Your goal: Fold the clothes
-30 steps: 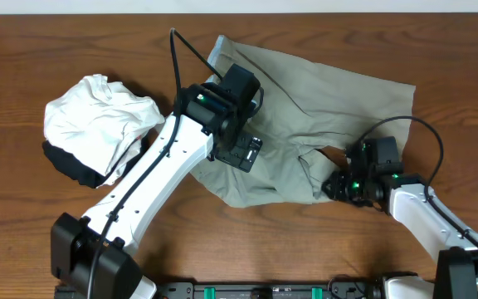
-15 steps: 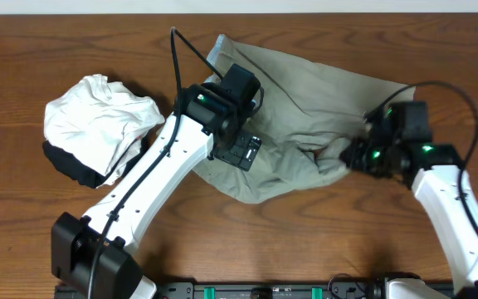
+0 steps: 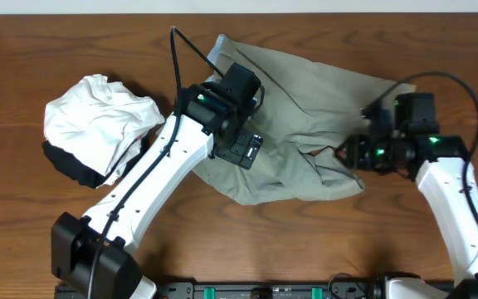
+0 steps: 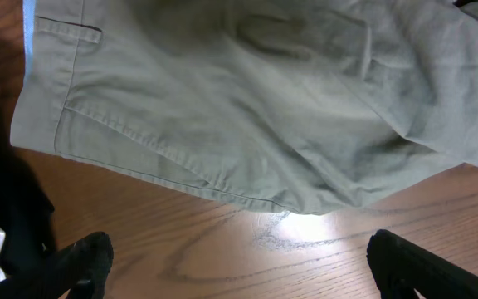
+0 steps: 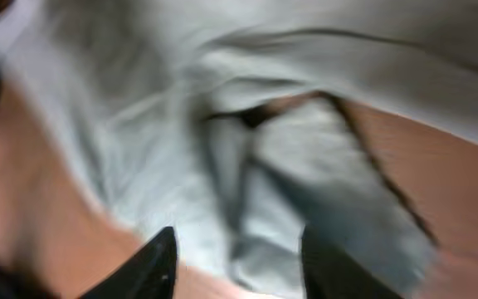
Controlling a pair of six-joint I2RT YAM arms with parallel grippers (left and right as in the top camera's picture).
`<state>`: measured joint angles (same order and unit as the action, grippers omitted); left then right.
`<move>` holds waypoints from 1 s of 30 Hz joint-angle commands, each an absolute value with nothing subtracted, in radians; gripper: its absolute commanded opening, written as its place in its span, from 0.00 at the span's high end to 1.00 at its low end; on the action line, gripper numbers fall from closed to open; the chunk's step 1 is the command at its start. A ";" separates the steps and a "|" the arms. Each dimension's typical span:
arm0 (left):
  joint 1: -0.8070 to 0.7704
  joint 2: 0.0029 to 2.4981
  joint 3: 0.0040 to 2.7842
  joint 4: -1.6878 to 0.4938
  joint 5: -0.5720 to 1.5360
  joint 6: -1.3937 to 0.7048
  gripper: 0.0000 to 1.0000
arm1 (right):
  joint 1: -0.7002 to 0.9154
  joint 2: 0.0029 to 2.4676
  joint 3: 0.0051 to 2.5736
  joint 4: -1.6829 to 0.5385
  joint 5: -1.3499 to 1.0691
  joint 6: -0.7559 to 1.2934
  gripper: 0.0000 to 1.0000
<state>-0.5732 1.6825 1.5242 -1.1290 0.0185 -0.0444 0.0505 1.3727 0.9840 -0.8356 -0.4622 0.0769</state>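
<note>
Motion blur smears the right wrist view, so the trousers (image 5: pixel 156 141) lose their seams and edges; overhead, the left arm (image 3: pixel 166 164) hides their left part; the black garment (image 3: pixel 71 170) shows only as an edge under the white garment (image 3: pixel 98 116).

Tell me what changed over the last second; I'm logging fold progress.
The right tool moved toward the far side, and the trousers' near corner now reaches further right; blur hides whether it grips. The left tool, open over the trousers, and the white garment stayed put.
</note>
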 commanded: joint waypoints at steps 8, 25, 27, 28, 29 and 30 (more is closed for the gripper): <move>-0.572 1.695 1.521 -1.147 0.006 -0.020 0.00 | 0.334 1.470 0.934 -0.819 -0.262 0.039 0.56; -0.572 1.695 1.521 -1.149 0.006 -0.019 0.02 | 0.347 1.356 1.038 -0.826 -0.266 0.142 0.99; -0.572 1.695 1.521 -1.149 0.006 -0.019 0.02 | 0.308 1.335 1.060 -0.828 -0.244 0.141 0.99; -0.572 1.695 1.521 -1.149 0.006 -0.019 0.02 | 0.289 1.332 1.063 -0.831 -0.240 0.141 0.99; -0.572 1.695 1.521 -1.150 0.006 -0.019 0.02 | 0.275 1.332 1.063 -0.841 -0.240 0.141 0.99; -0.572 1.695 1.521 -1.150 0.006 -0.019 0.02 | 0.263 1.338 1.060 -0.861 -0.240 0.133 0.97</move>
<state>-0.5732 1.6825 1.5242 -1.1454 0.0185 -0.0254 0.3004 1.3327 1.0595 -0.8310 -0.2523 0.1265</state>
